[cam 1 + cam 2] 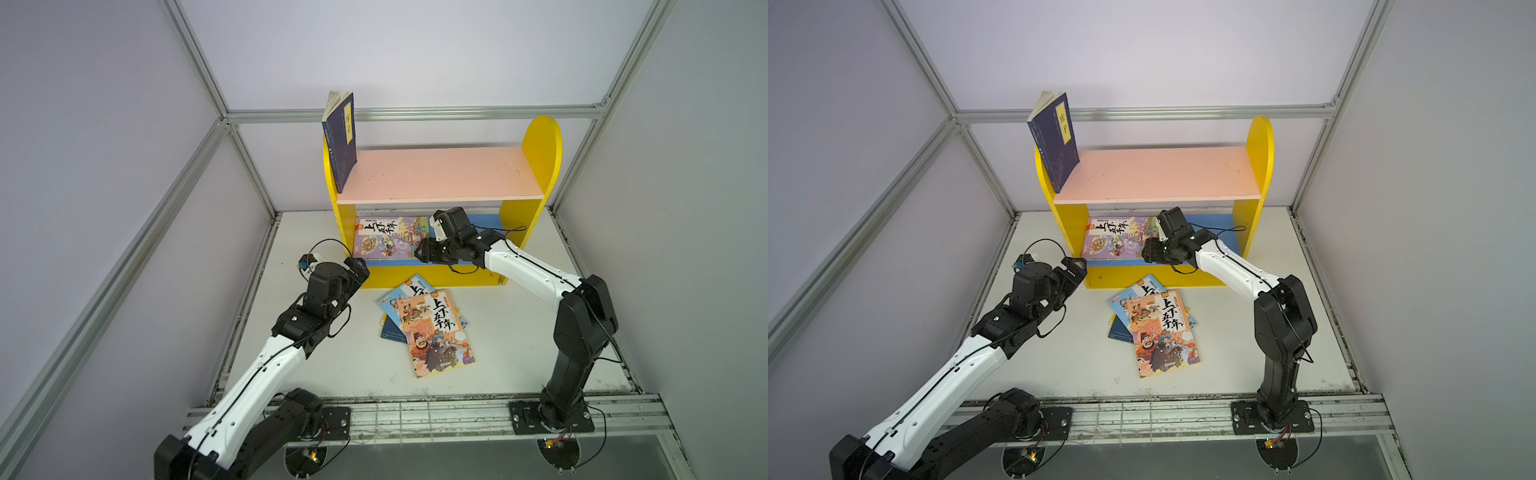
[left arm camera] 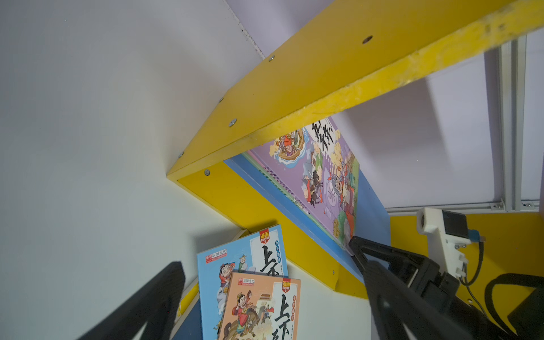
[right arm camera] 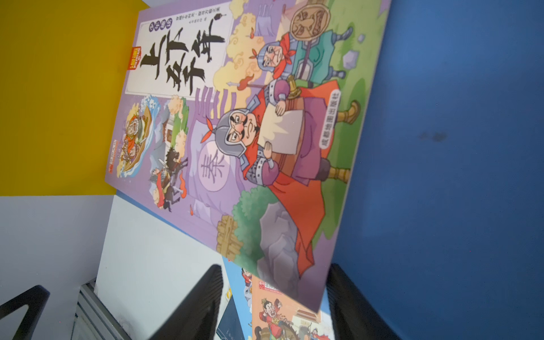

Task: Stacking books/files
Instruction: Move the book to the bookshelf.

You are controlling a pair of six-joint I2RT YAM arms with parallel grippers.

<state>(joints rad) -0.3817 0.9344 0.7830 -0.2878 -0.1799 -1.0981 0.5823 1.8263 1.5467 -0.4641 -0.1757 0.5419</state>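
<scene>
Purple book [image 1: 388, 239] lay flat on the blue lower board [image 1: 486, 222] of the yellow shelf [image 1: 540, 158] in both top views. Its near right corner met the right gripper [image 1: 419, 251], whose arm reached low and forward, wrist turned in under the pink board [image 1: 436, 174]. The left gripper [image 1: 359, 266] hung wide open and empty just beside the shelf's front left corner, its forearm raised. On the table [image 1: 332, 353] before the shelf, an orange book [image 1: 436, 332] lay on a light blue book [image 1: 409, 291].

From the left wrist, one finger [image 2: 357, 244] of the right gripper touched the purple book [image 2: 323, 176] at that corner.

From the right wrist, the right gripper [image 3: 273, 269] stood about half open. The purple book [image 3: 235, 117] had its corner between the fingers and rested on the board.
</scene>
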